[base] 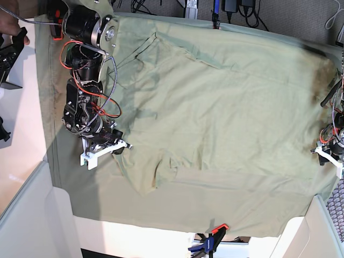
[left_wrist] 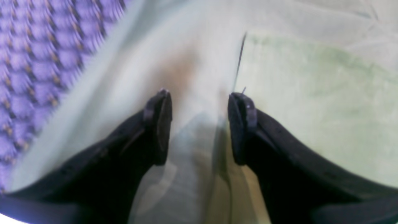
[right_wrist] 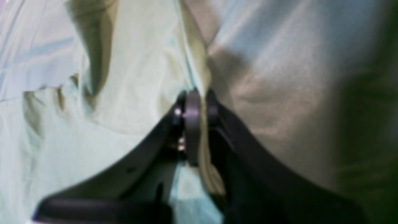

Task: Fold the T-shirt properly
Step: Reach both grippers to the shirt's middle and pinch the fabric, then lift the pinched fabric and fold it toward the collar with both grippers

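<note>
Right end effector (right_wrist: 196,102) clenched on a pinch of the T-shirt (base: 215,118), a ridge of pale cloth standing up between its closed jaws; in the base view this end effector sits at the shirt's left edge, just beside a turned-over corner on the near left. Left end effector (left_wrist: 199,102) released, jaws standing apart with only cloth below and nothing between them; it sits at the far right of the bench, close to the edge of the green tablecloth (base: 177,212), with a purple patterned surface (left_wrist: 37,56) showing past that edge. The shirt lies spread and rumpled across the middle of the tablecloth, collar area toward the far left, so folding looks barely begun. Step in hand, as I read it: right arm holds one side ready to carry, left arm free. Next move likely calls for the left end effector to find and pinch the shirt's right side, then both lift together, keeping the cloth taut so it does not bunch. An orange-handled clamp (base: 215,236) pins the tablecloth's near edge.
</note>
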`<state>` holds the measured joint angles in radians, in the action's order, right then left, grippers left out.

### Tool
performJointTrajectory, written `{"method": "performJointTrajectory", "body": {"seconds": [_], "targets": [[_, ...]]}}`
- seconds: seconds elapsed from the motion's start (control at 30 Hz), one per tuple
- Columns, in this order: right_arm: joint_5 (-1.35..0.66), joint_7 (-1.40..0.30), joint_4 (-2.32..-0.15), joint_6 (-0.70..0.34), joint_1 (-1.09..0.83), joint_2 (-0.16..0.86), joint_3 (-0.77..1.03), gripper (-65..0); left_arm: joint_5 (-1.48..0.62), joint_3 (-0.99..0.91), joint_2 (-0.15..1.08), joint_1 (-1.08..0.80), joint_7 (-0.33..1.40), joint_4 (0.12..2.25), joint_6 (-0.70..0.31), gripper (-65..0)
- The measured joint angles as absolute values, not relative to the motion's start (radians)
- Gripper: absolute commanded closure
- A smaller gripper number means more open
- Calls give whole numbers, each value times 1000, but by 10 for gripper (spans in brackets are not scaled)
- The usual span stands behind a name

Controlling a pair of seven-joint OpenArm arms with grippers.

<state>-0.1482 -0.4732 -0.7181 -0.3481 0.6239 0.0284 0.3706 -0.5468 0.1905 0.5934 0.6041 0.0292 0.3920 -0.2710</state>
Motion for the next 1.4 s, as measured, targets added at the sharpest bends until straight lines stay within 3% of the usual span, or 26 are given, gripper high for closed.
{"method": "performJointTrajectory", "body": {"seconds": [0.07, 0.27, 0.37, 0.73, 0.8, 1.0, 1.2, 1.27, 1.4], "targets": [[-148, -473, -718, -348, 624, 28, 371, 0, -557, 191, 593, 605, 29, 392, -341, -326], [-155, -473, -718, -348, 624, 30, 371, 0, -558, 191, 579, 601, 60, 393, -361, -326], [-168, -476, -718, -348, 624, 30, 371, 0, -556, 191, 566, 593, 61, 392, -422, -326], [-168, -476, -718, -348, 624, 30, 371, 0, -561, 191, 531, 590, 36, 394, -427, -325], [-168, -476, -718, -348, 624, 30, 371, 0, -560, 191, 531, 588, 29, 394, -427, -284], [-168, -476, -718, -348, 624, 30, 371, 0, -554, 191, 528, 586, 5, 394, -428, 0], [-168, -477, -718, -352, 624, 30, 371, 0, -554, 191, 533, 586, -33, 394, -429, 0], [-168, -495, -719, -397, 624, 30, 371, 0, -554, 191, 538, 588, -35, 394, -434, 0], [-212, -567, -760, -417, 622, 33, 371, 0, -552, 191, 567, 585, -44, 395, -625, 0]]}}
